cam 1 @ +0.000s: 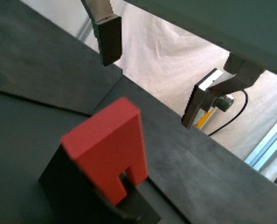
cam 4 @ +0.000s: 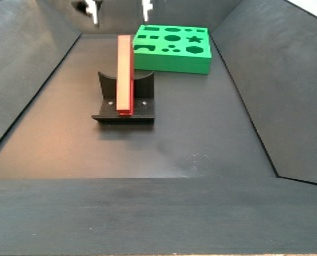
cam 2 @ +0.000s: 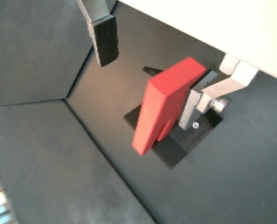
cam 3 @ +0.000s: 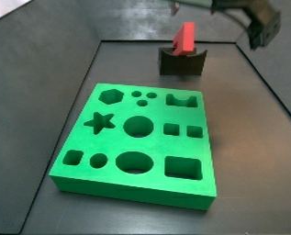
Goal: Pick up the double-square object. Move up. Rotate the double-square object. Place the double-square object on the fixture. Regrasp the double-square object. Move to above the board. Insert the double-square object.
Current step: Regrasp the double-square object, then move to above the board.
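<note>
red block parked on the fixture, hand clear

one double-square object point(cam 4: 123, 72), a flat red smooth plastic bar with a slot between two prongs, stands upright in the one dark notched fixture point(cam 4: 126, 108). the hand point(cam 3: 261, 27) is apart from it, above and to the side, holding nothing; a dark-padded silver finger point(cam 2: 103, 35) shows in both wrist views, and the hand stands fully open. one bright green board point(cam 3: 141, 139) with star, hexagon, circle and square cut-outs lies well apart on the dark floor point(cam 4: 161, 150).

A white cloth point(cam 1: 164, 52) is seen beyond a finger point(cam 1: 109, 44) of the gripper point(cam 4: 117, 10); a dark floor point(cam 4: 161, 150) is spread below it.
</note>
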Robot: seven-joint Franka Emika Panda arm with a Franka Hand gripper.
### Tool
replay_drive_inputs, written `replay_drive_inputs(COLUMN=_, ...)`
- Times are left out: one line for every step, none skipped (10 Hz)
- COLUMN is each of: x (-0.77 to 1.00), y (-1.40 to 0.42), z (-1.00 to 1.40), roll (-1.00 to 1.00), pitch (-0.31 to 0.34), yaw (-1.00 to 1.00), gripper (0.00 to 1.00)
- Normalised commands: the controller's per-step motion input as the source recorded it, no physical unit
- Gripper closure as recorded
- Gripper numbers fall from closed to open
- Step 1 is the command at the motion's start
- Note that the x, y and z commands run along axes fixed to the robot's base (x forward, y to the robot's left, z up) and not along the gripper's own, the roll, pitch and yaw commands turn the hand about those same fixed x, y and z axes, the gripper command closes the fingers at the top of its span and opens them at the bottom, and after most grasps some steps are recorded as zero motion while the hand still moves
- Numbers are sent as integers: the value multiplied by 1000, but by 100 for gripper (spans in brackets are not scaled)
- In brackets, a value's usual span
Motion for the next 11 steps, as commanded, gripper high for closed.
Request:
replay_drive_inputs(x=51, y=36, z=-1000, roll=52, pitch=-124, yaw=-120, gripper=0)
replay_drive_inputs(x=55, y=34, z=-1000, roll=51, pitch=-88, yaw=-125, gripper=0)
replay_drive_inputs(x=53, y=27, z=-868, roll=51, pitch=-44, yaw=-120, gripper=0)
replay_drive_inputs(x=44, y=18, z=-701, roll=50, pitch=-15, yaw=-106, gripper=0)
replay_drive_inputs(x=39, y=9, z=-531, roll=48, pitch=6, yaw=-85, gripper=0)
replay_drive_inputs(x=45, y=10, z=-312, roll=45, pitch=28, yaw=-54, gripper=0)
replay_drive_inputs(x=0, y=0, z=0, roll=0, pitch=0, yaw=0, gripper=100)
replay_drive_inputs(x=-104, y=0, z=1000, roll=-6, pitch=279, yaw=204, gripper=100)
replay_drive_inputs(x=-100, y=-4, z=1000, roll=-24, pitch=257, yaw=209, gripper=100)
replay_drive_inputs(x=-87, y=-1, z=1000, roll=-39, pitch=198, yaw=226, gripper=100)
replay_drive_inputs(x=-81, y=-1, z=1000, roll=-44, pitch=158, yaw=238, gripper=100)
